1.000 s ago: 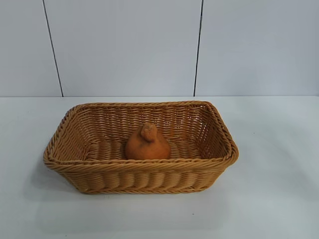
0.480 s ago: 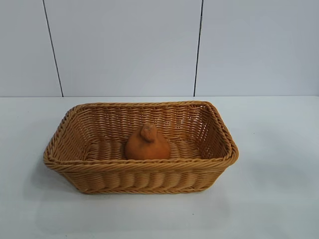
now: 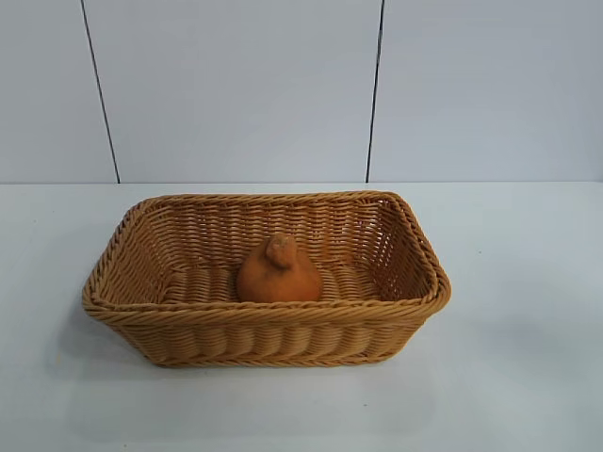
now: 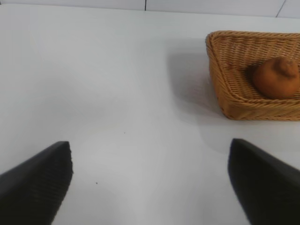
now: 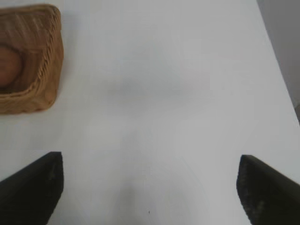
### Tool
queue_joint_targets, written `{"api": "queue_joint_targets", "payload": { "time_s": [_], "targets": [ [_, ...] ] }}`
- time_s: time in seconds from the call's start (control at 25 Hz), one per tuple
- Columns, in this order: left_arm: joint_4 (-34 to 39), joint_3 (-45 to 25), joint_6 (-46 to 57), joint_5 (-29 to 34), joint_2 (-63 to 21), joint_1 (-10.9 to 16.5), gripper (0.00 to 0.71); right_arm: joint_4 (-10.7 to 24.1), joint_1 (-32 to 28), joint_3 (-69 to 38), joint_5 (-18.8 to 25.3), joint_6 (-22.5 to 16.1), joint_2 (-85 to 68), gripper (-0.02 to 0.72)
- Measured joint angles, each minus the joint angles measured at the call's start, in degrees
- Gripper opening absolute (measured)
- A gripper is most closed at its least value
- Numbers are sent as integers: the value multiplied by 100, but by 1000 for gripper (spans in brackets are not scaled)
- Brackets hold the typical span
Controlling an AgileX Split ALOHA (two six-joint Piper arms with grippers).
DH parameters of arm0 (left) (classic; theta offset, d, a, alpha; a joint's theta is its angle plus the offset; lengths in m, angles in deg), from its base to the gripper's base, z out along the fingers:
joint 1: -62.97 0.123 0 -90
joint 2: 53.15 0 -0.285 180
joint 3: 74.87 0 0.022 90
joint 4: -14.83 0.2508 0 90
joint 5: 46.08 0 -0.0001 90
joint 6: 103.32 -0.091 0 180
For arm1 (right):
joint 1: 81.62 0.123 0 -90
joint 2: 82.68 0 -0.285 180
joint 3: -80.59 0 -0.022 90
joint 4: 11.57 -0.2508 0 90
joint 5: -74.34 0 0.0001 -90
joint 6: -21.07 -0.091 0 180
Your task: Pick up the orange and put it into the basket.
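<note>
Burnt-orange and matte, the orange [image 3: 279,272] sits on the woven floor of the basket [image 3: 264,331], near the middle, its stem nub tipped upward. On my left, the left gripper [image 4: 150,185] hangs over bare table [image 3: 528,282] away from the basket, fingers spread wide and empty. On my right, the right gripper [image 5: 150,187] is likewise wide open, holding nothing. Compared with a second ago, orange and basket have not shifted.

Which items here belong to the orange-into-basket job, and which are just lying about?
Job items:
- orange, sitting inside the basket
- basket, on the table
- left gripper and right gripper, both open and empty, apart from the basket

Lying about:
- nothing else; only the white table
</note>
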Motion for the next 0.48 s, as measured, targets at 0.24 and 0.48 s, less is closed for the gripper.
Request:
{"api": "queue_joint_targets", "payload": {
  "time_s": [0.24, 0.48],
  "targets": [
    [0, 0, 0, 0, 0, 0, 643, -28, 0, -9, 5, -117, -502, 694],
    [0, 0, 0, 0, 0, 0, 643, -38, 0, -16, 5, -122, -508, 694]
  ]
}}
